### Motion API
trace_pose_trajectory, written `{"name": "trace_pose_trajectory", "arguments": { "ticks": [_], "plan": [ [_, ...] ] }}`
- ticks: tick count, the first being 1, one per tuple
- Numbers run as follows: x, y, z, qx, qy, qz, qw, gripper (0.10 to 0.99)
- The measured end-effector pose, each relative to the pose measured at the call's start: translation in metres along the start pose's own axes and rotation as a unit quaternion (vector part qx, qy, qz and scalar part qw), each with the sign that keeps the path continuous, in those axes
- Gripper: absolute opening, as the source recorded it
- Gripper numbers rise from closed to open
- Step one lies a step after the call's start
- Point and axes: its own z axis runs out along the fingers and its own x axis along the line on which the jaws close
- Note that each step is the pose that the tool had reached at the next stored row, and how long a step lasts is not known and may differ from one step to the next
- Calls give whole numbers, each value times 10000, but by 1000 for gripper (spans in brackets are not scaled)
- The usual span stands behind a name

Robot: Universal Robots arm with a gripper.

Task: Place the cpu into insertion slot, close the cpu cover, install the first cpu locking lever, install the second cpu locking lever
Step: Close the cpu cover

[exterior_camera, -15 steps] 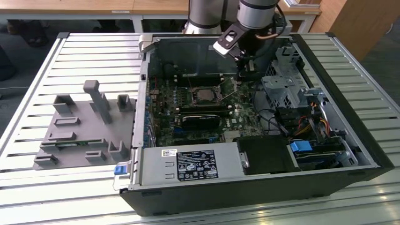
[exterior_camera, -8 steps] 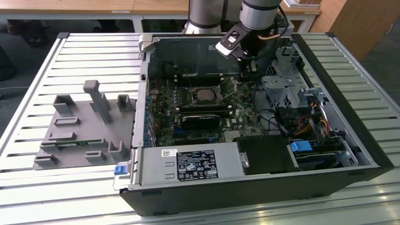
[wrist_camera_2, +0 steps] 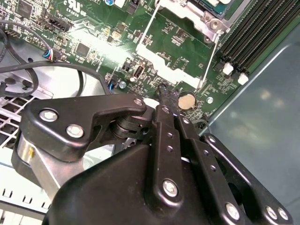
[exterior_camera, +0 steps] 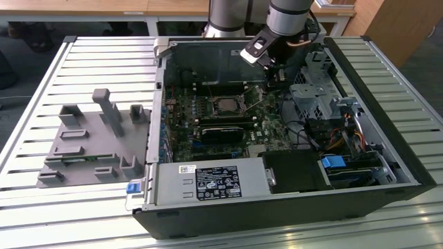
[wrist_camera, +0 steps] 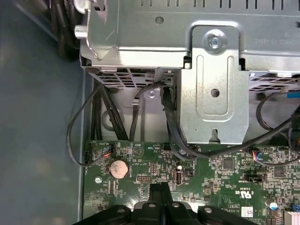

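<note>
Gripper [wrist_camera_2: 164, 93] fingers pinched tight together, nothing between them. Tips hung low over green board [wrist_camera: 225, 183], near round battery [wrist_camera: 118, 168]. Chip [exterior_camera: 225, 105] sat in socket [exterior_camera: 213, 110]. Thin lever [wrist_camera_2: 210, 61] stood loose nearby.

Silver cpu cover [exterior_camera: 211, 106] prob. swung open off cpu [exterior_camera: 225, 106], mid green board [exterior_camera: 268, 129].

Slatted metal table [exterior_camera: 69, 218], black computer case [exterior_camera: 277, 212] (open side up) lying on it, grey fixture [exterior_camera: 83, 155] beside
</note>
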Motion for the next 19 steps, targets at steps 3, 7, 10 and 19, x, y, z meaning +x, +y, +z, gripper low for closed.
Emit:
{"name": "trace_pose_trajectory", "arguments": {
  "ticks": [3, 7, 10, 19],
  "plan": [
    [0, -1, 30, 4, 0, 0, 10000, 106],
    [-1, -8, 44, 5, -1, 0, 10000, 106],
    [0, -47, 44, 5, 0, 0, 10000, 106],
    [1, -183, 40, 5, 0, 0, 10000, 106]
  ]
}}
